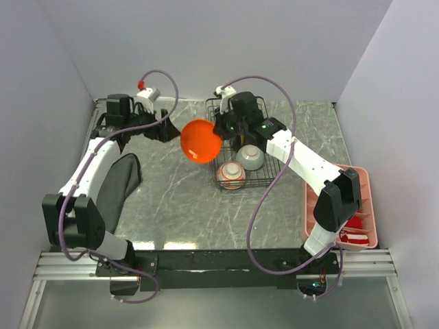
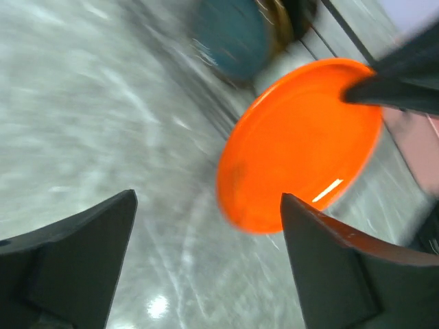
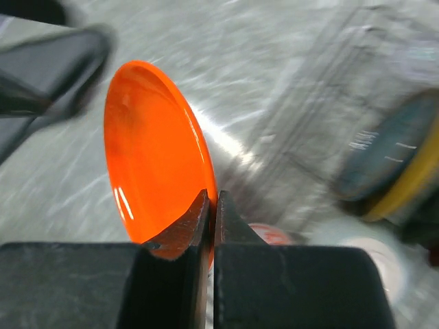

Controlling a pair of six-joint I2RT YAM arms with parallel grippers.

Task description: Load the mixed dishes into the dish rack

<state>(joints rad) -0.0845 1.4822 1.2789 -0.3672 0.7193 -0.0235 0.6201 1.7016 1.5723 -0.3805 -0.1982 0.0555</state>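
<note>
Right claw [image 3: 210,199]: pinching the plate [image 1: 201,140] by its rim, keeping it tilted, likely for slotting upright.
Plate: hanging in the air just left of the rack [image 1: 265,179].
Left claw [image 2: 209,199]: standing open, empty, facing the plate.

Wrist views motion-blurred. Plate [image 3: 154,157] lower rim hidden behind right jaws. Teal dish [image 3: 394,161] smeared, cut by right edge; kind unclear. Rack [image 1: 210,171] far half hidden by right arm [image 1: 305,164]. Cloth [image 1: 120,181] partly hidden by left arm [image 1: 86,171], worktop's left edge. Red-white items [image 1: 353,229] in tray [image 1: 367,179]: too small to tell.
</note>
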